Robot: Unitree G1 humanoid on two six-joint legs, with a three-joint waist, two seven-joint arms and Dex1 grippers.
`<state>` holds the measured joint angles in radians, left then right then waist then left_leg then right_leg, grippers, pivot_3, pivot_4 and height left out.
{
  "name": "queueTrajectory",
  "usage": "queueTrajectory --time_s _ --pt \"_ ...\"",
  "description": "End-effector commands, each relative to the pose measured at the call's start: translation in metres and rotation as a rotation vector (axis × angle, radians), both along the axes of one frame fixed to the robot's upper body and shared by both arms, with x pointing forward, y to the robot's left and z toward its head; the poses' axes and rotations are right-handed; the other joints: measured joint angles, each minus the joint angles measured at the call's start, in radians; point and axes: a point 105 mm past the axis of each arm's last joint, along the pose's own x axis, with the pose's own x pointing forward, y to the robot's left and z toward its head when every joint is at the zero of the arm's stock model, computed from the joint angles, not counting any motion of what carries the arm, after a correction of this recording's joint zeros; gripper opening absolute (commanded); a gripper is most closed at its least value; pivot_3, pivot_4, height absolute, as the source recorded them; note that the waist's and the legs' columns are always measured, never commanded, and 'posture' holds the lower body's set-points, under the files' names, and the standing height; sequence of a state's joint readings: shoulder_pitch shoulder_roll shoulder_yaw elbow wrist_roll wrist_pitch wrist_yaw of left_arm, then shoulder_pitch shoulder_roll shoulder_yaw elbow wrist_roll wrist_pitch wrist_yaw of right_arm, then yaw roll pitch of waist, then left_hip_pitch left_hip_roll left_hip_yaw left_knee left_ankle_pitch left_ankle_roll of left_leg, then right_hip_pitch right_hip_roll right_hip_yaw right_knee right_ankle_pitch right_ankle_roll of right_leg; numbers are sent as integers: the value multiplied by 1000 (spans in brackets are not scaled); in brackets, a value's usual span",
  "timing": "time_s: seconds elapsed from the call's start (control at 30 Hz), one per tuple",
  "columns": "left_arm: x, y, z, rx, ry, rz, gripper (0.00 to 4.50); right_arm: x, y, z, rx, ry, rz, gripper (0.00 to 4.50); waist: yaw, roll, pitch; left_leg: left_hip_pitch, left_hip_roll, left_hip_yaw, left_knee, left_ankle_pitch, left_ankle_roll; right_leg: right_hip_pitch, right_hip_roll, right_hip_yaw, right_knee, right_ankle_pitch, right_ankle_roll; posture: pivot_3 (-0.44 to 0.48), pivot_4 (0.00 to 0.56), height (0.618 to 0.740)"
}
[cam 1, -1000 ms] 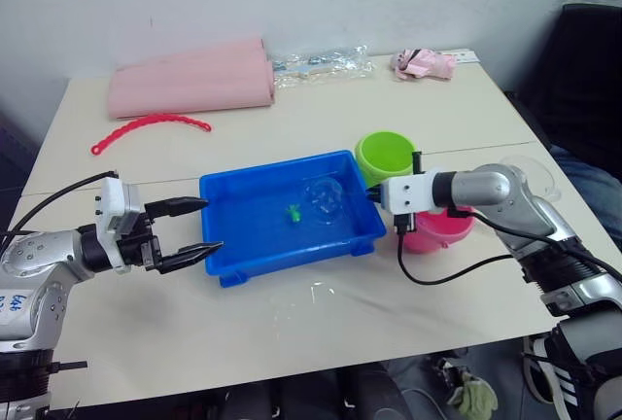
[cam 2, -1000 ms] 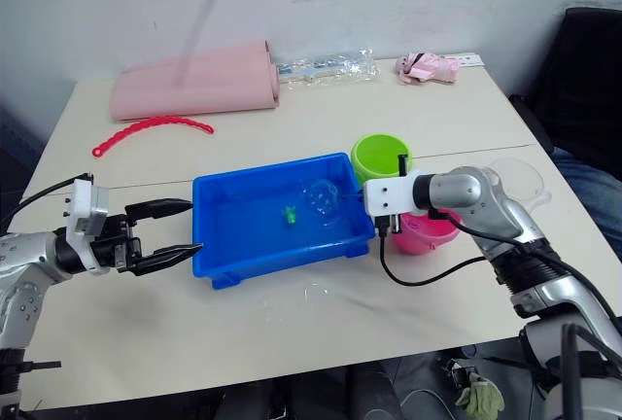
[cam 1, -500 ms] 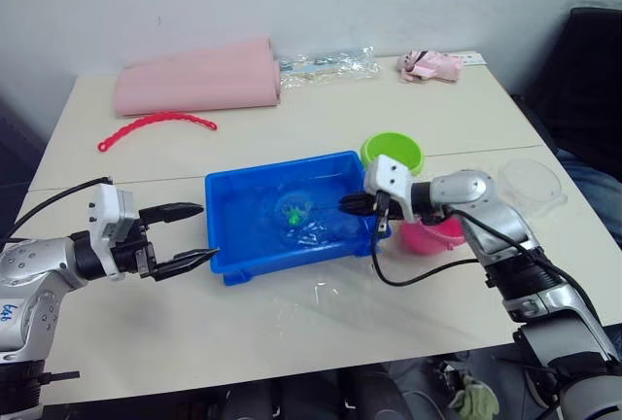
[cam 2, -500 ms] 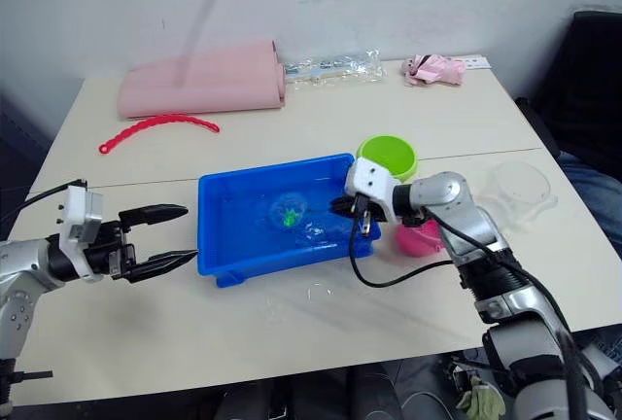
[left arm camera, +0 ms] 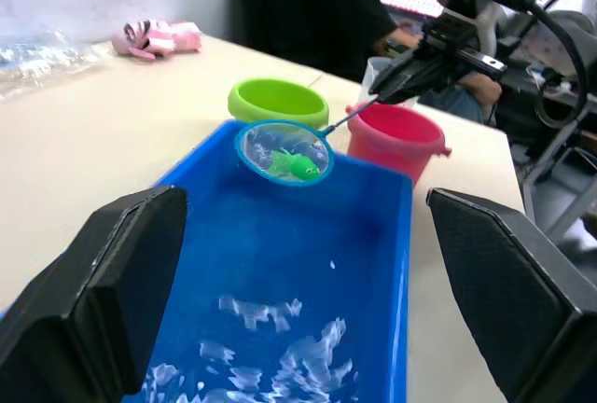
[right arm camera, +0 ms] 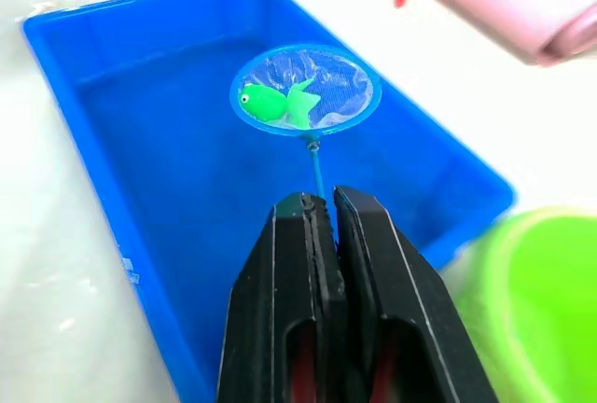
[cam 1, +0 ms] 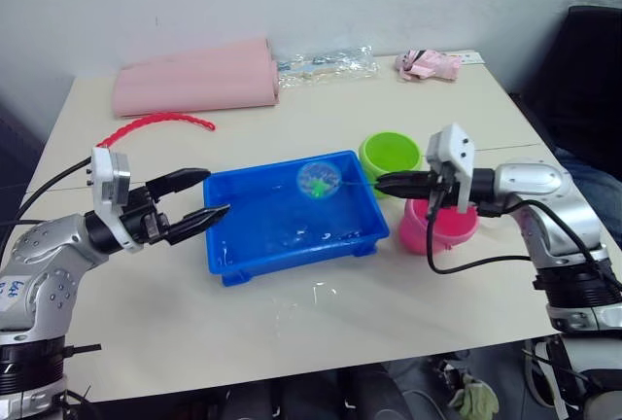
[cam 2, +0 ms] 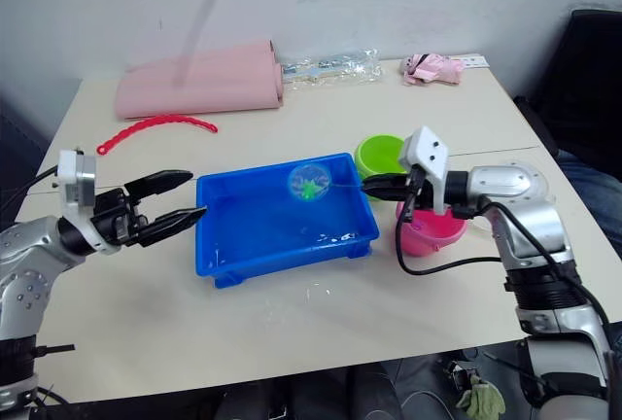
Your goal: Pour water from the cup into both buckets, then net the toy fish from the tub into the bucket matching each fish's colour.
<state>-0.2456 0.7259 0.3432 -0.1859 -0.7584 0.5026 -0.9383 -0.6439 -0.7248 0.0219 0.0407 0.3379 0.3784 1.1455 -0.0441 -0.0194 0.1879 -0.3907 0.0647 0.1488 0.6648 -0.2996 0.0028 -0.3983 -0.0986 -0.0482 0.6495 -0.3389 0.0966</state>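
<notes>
The net's (cam 1: 315,180) blue hoop hangs just above the far side of the blue tub (cam 1: 296,262), and a green toy fish (right arm camera: 270,102) lies in its mesh. My right gripper (cam 1: 381,185) is shut on the net's thin handle. It sits between the lime green bucket (cam 1: 389,153) and the pink bucket (cam 1: 442,230). My left gripper (cam 1: 216,193) is open with nothing in it, just off the tub's left end. There is water in the tub. The cup is partly hidden.
A rolled pink cloth (cam 1: 194,75), a red beaded chain (cam 1: 155,123), clear plastic wrapping (cam 1: 321,62) and a small pink toy (cam 1: 425,63) lie toward the table's far side. Water drops (cam 1: 321,294) lie in front of the tub. A person (left arm camera: 326,11) sits beyond the table.
My right gripper has lifted the net out of the tub's water with the green fish in it and drawn back toward the buckets. My left gripper has come closer to the tub's left end.
</notes>
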Motion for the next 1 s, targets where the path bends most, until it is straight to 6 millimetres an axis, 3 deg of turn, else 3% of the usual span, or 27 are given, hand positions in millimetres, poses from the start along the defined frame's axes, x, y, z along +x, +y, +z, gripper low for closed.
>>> queueTrajectory --time_s 0.03,0.27,0.5,0.9,1.0 --pt "4 -10 8 -17 -50 -12 4470 -1 -23 28 22 -95 -58 0 5 0 0 0 0 0 0 0 0 0 0 0 0 0 0 0 150 740" --pt "16 -35 8 -46 -74 -63 4470 18 -69 41 9 -162 -209 0 15 0 0 0 0 1 1 0 0 1 2 0 -1 0 1 0 150 740" --pt "21 -49 8 -34 -101 -119 4470 34 -101 26 -200 -302 -298 0 13 0 0 0 0 1 1 1 0 0 3 1 -2 0 1 0 150 740" --pt "21 -44 1 4 -99 -136 4470 25 -109 15 -697 -834 -136 0 9 0 0 1 0 2 2 1 -1 0 2 1 -1 0 1 0 150 740" --pt "20 -41 -4 8 -83 -134 4470 25 -108 22 -801 -992 -111 0 6 0 0 1 0 2 2 2 -2 0 2 2 0 0 1 0 150 740"
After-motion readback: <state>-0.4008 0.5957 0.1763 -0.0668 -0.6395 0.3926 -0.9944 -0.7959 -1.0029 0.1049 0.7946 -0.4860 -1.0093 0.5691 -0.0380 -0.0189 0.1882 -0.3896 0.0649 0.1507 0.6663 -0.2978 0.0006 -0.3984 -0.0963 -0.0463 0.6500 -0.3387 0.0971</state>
